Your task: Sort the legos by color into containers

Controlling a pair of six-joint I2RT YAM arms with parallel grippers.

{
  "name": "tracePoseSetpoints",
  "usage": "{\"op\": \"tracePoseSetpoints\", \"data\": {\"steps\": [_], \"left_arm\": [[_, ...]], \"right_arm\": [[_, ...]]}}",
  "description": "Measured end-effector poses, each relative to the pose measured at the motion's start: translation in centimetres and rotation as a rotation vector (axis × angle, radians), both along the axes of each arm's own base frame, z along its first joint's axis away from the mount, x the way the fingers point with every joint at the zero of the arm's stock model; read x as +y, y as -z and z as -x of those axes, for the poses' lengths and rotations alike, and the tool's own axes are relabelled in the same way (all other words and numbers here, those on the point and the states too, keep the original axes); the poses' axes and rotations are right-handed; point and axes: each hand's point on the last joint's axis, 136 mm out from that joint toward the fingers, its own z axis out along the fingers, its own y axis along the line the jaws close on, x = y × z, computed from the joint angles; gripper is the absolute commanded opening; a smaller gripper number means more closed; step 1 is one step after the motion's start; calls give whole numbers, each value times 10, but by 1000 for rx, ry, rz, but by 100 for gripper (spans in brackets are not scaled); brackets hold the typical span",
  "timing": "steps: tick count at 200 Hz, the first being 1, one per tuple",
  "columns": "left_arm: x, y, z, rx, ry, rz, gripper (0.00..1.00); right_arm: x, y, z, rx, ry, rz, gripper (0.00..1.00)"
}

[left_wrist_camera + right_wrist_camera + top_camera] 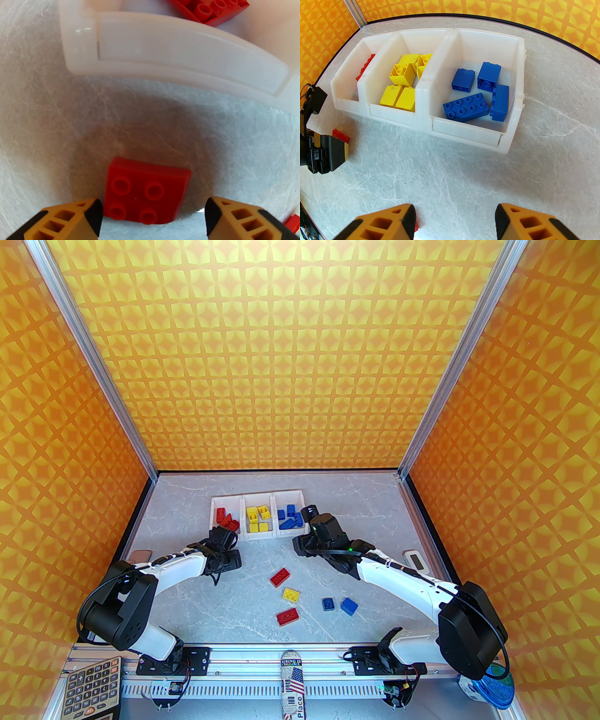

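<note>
Reaching forward from its base at the near left, my left arm [173,566] bends at the elbow and lies low over the table [375,502]. Its wrist tips down in front of the leftmost bin. The left gripper [153,211] is spread wide and has hold of nothing. A red brick [146,189] lies on the table between the fingertips, its four studs facing the wrist camera. It sits close against the left fingertip, though I cannot tell if they touch, and there is a clear gap to the right one.

Just beyond the brick stands the front wall of the containers [464,131], three white bins joined in a row. Red pieces are in the left bin, yellow in the middle and blue in the right.

My right arm [403,577] stretches from the near right toward the middle, its wrist raised in front of the blue bin. The right gripper [454,218] hangs over bare table, jaws wide apart and holding nothing.

Five loose legos [291,595] are scattered on the table between the two arms, nearer to me than the bins: two red, one yellow and two blue.

A white device [415,560] lies just beside the right forearm. A tan tag [140,556] peeks out beside the left arm. A calculator [91,687] sits at the near left corner and a blue-lidded cup [492,690] at the near right.
</note>
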Motion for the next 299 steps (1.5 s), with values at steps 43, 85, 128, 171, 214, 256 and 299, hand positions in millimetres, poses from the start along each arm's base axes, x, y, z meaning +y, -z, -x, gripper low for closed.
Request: {"op": "tracePoseSetpoints", "data": {"steps": [43, 85, 128, 171, 214, 256, 299], "left_arm": [[6, 0, -14, 0, -2, -7, 72], [6, 1, -28, 12, 56, -51, 64], [1, 1, -30, 17, 159, -83, 62], [-28, -1, -23, 10, 330, -82, 58], [-74, -8, -15, -21, 514, -72, 57], [-114, -14, -1, -47, 682, -70, 56], [-113, -23, -1, -62, 651, -64, 69]], "right_arm": [[0, 0, 0, 2, 0, 2, 61], [0, 0, 0, 1, 1, 3, 61], [-1, 2, 0, 3, 5, 9, 61], [-1, 6, 0, 10, 3, 17, 61], [-2, 6, -1, 8, 7, 21, 60], [-4, 6, -1, 6, 14, 27, 61], [-7, 2, 2, -3, 17, 24, 61]]}}
